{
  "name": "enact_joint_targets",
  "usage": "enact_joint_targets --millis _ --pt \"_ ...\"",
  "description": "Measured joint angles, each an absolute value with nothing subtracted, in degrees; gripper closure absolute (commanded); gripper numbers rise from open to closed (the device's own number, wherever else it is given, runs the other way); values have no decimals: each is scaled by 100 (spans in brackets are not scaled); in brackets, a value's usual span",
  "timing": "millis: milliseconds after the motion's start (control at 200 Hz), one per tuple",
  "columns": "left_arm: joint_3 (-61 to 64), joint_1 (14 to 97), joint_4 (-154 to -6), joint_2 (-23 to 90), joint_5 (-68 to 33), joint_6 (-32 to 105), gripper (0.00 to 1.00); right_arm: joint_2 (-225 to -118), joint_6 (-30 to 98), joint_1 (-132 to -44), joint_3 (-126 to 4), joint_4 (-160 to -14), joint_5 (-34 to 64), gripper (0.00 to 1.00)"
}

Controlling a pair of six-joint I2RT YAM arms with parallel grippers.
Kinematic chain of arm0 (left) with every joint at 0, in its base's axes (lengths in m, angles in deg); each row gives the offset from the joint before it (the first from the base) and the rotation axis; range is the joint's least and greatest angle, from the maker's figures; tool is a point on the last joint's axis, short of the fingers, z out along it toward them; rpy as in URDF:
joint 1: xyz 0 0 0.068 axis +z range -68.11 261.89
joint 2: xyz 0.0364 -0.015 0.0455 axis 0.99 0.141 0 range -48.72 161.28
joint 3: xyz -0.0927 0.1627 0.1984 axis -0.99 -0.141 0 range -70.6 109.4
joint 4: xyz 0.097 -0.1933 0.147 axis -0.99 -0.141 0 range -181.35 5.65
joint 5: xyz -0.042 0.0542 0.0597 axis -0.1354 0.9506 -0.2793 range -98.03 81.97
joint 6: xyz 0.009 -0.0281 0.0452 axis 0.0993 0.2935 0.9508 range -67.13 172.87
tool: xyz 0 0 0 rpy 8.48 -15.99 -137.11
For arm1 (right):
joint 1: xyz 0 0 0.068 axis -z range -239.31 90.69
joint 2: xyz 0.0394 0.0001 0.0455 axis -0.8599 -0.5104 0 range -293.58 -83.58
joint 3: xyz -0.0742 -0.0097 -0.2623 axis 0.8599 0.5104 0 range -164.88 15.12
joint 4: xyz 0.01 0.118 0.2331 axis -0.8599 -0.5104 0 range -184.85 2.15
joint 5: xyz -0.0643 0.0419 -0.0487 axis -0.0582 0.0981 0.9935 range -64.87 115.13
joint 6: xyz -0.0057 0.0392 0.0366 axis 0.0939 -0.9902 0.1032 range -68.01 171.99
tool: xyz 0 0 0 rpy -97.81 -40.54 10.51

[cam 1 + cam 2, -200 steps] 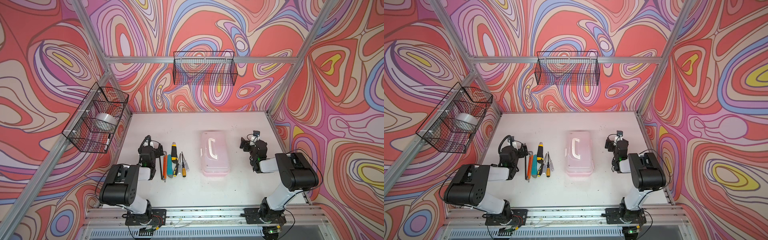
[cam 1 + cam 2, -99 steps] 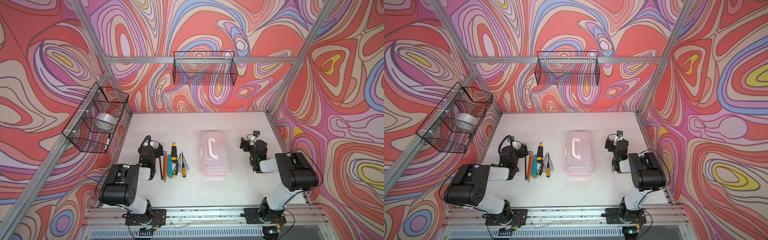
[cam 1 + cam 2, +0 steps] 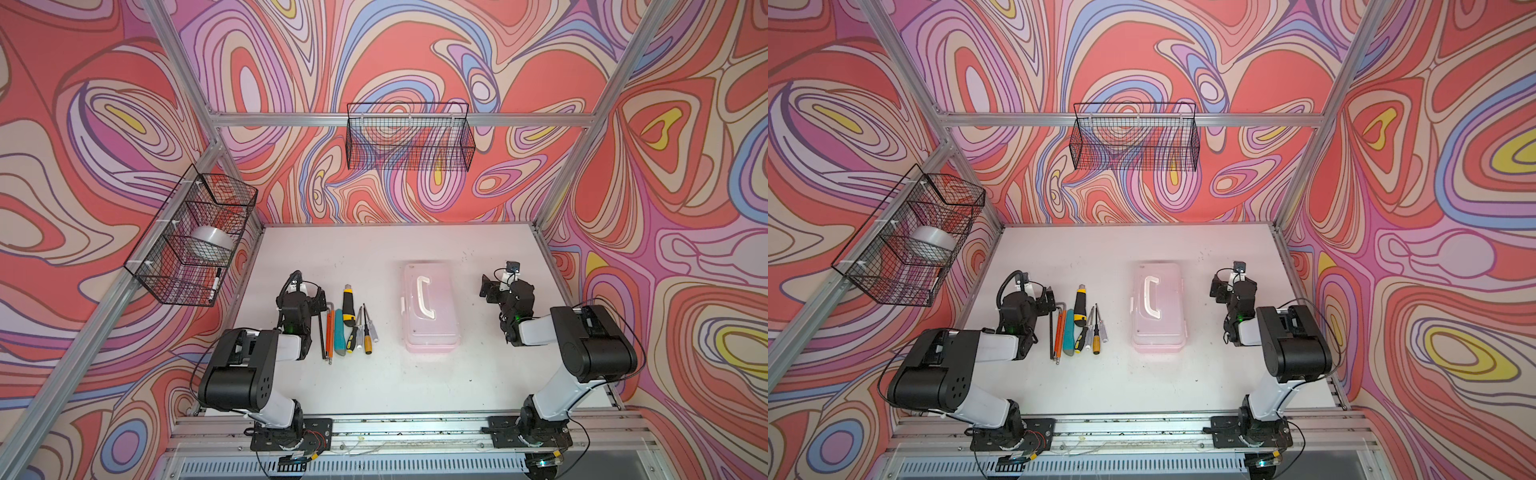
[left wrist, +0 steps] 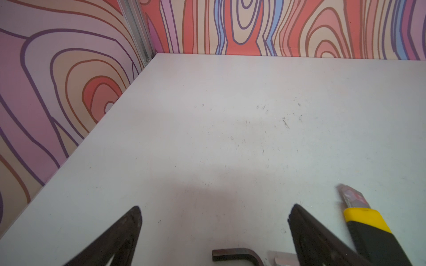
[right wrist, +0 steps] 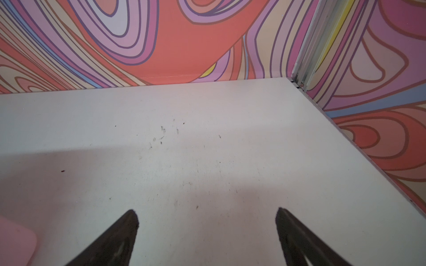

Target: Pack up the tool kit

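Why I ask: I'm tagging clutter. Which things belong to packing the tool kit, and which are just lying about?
Job: pink case, yellow-black knife, teal knife, screwdrivers, orange rods, hex key.
Lying about: side basket with tape roll and marker, back basket.

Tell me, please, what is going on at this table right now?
Packing has not started: nothing is picked up yet. The pink case, clear lid shut, lies on the white table. Laid in a row beside it are a yellow-black utility knife, a teal knife, screwdrivers, orange rods and a hex key. The left claw hangs open next to that row; the right claw hangs open on the case's other side.
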State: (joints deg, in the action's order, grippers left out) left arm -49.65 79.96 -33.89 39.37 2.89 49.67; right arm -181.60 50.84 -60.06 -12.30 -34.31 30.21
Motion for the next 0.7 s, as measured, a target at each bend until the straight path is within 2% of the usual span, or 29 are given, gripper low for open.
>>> enact_joint_targets --millis 105,220,416,536,701 --pt "-4954 7922 -3750 3601 416 4996 0 -18160 5084 -6006 -1230 -3429 3023 2" --pt "-4833 7823 -4532 2573 567 4917 0 -18160 5093 -6008 -1230 -3431 3019 2" --pt "-4761 7819 -4864 1371 455 4244 0 -17955 5187 -6008 -1335 -3999 2792 2" --pt "-4250 7819 -5918 1402 180 3691 0 -17450 5149 -6013 -1768 -4838 2759 2" --pt "-3397 7788 -6565 1918 -944 3151 0 -17185 4743 -6013 -3228 -6449 2872 2"
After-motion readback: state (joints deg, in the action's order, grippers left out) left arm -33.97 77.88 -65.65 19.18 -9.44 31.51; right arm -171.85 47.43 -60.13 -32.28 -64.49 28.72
